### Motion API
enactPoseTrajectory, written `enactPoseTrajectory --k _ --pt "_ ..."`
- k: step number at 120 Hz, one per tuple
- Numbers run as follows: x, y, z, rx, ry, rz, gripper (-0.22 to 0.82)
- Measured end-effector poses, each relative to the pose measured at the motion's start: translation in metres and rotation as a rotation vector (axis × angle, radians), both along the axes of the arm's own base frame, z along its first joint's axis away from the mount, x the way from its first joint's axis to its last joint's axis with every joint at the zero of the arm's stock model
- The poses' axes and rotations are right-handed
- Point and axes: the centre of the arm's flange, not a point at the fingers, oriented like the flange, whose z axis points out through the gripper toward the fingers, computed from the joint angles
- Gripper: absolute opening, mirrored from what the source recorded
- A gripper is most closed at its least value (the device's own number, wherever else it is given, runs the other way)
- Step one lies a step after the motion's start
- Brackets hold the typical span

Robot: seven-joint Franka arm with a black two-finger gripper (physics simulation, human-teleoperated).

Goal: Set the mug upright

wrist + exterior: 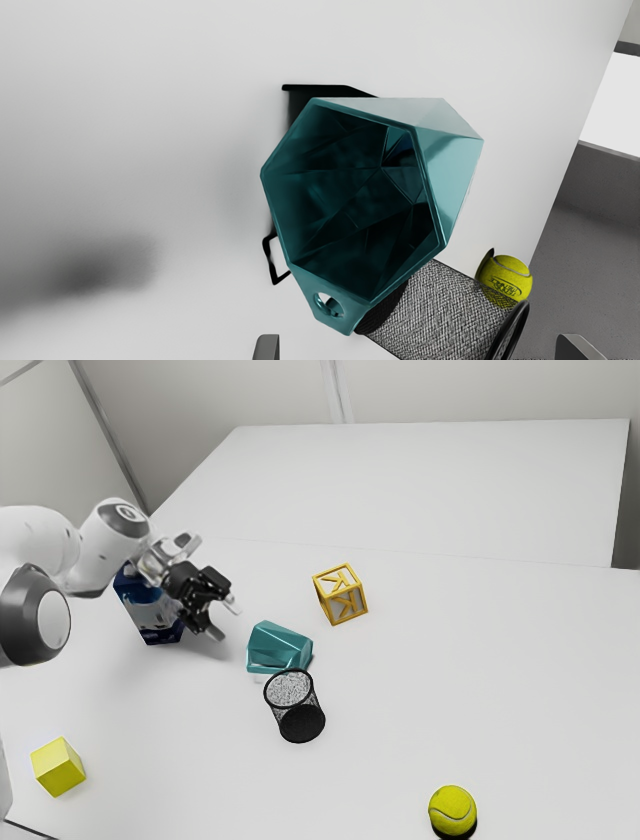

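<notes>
The gripper (222, 618) hangs above the table at the exterior view's left, its fingers spread apart with nothing between them. A teal faceted mug (279, 648) lies tipped on the table, a short way past the fingertips toward the exterior view's right. In the wrist view the mug (360, 195) turns its open mouth toward my hand, and its small holed handle points toward the black mesh cup. The fingertips of the open gripper (417, 347) stand wide apart there, short of the mug and not touching it.
A black mesh cup (296, 706) stands close beside the mug. A yellow-framed letter block (340, 595) sits beyond it. A dark blue box (150, 610) is behind the gripper. A yellow cube (58, 767) and a tennis ball (452, 811) lie farther off on the white table (400, 490).
</notes>
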Motion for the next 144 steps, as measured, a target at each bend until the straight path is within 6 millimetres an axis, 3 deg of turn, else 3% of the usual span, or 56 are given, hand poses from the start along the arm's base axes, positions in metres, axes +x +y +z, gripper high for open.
enactPoseTrajectory --k 91,105,127,144 --pt "0.018 -0.055 -0.035 -0.098 -0.092 0.007 0.59" --pt "0.02 -0.062 -0.035 -0.098 -0.097 0.004 0.44" --pt "0.022 -0.069 -0.03 -0.098 -0.1 0.0 0.08" --pt "0.022 -0.07 -0.022 -0.096 -0.105 0.0 -0.07"
